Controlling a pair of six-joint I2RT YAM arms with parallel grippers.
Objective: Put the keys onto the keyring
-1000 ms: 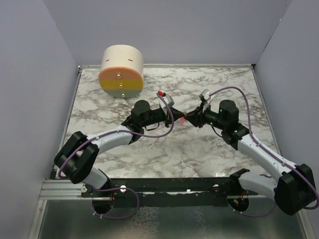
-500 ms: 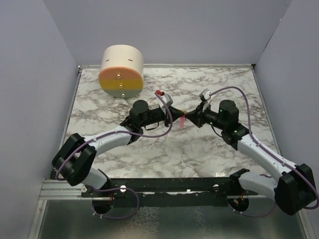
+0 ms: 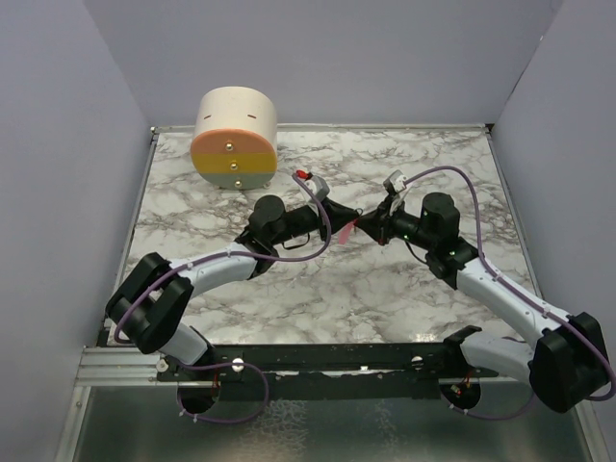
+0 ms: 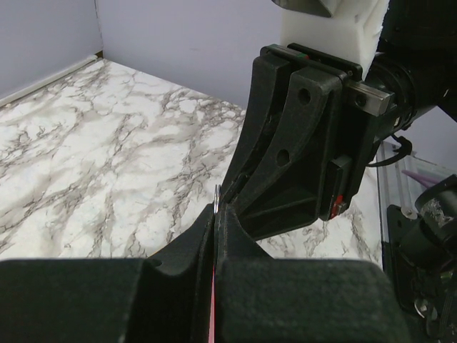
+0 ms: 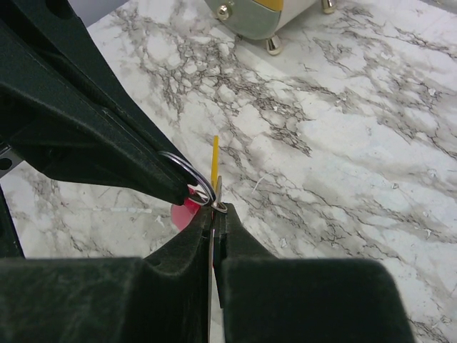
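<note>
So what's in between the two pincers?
The pink keyring, its metal ring and the thin yellow key, clearest in the right wrist view.

The keyring (image 3: 348, 232) was recorded as a slim bright pink strap with a small metal ring (image 5: 191, 176) at one end. It was held clear of the desk (image 3: 385, 289), clamped near the ring end in the closed left hand (image 5: 178, 187), with the ring exposed at the fingertips and the pink strap seen below. The key (image 5: 215, 158), a tiny flat yellow-orange piece, was viewed edge-on and held upright in the closed right hand (image 5: 214, 214). Its lower end was found just beside the ring. Whether it was threaded through could not be determined.
</note>
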